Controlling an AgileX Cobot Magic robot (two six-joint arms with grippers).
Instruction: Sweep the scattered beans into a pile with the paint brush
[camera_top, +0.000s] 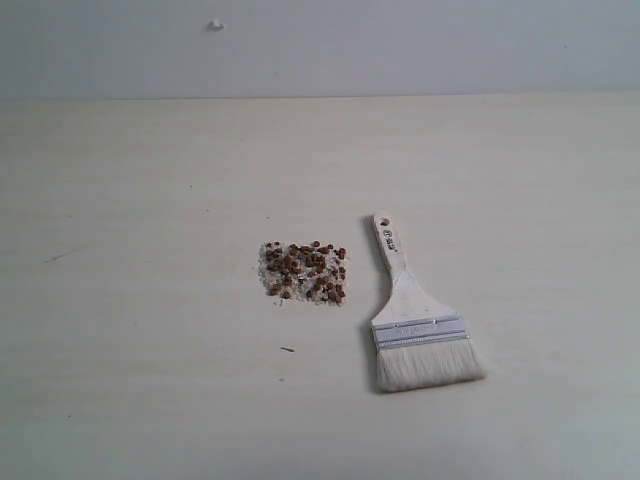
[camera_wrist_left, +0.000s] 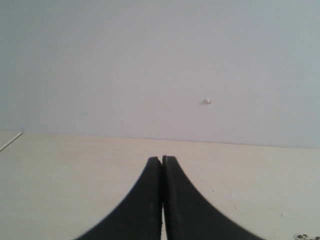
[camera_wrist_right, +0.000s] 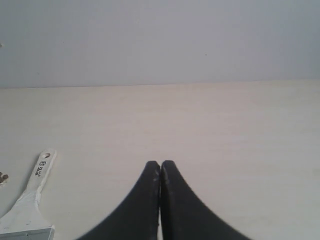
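Observation:
Reddish-brown beans (camera_top: 305, 271) mixed with whitish crumbs lie in one loose patch near the middle of the pale table (camera_top: 140, 200). Right of them the paint brush (camera_top: 415, 320) lies flat, its wooden handle pointing away and its off-white bristles toward the front edge. Neither arm shows in the exterior view. My left gripper (camera_wrist_left: 162, 159) hangs shut and empty above bare table; a few beans (camera_wrist_left: 305, 237) peek in at the corner of its view. My right gripper (camera_wrist_right: 160, 163) is also shut on nothing, with the brush handle (camera_wrist_right: 37, 175) off to one side, apart from it.
A pale wall (camera_top: 400, 45) rises behind the table's far edge, with a small white knob (camera_top: 216, 25) on it. A tiny dark speck (camera_top: 287, 349) lies in front of the beans.

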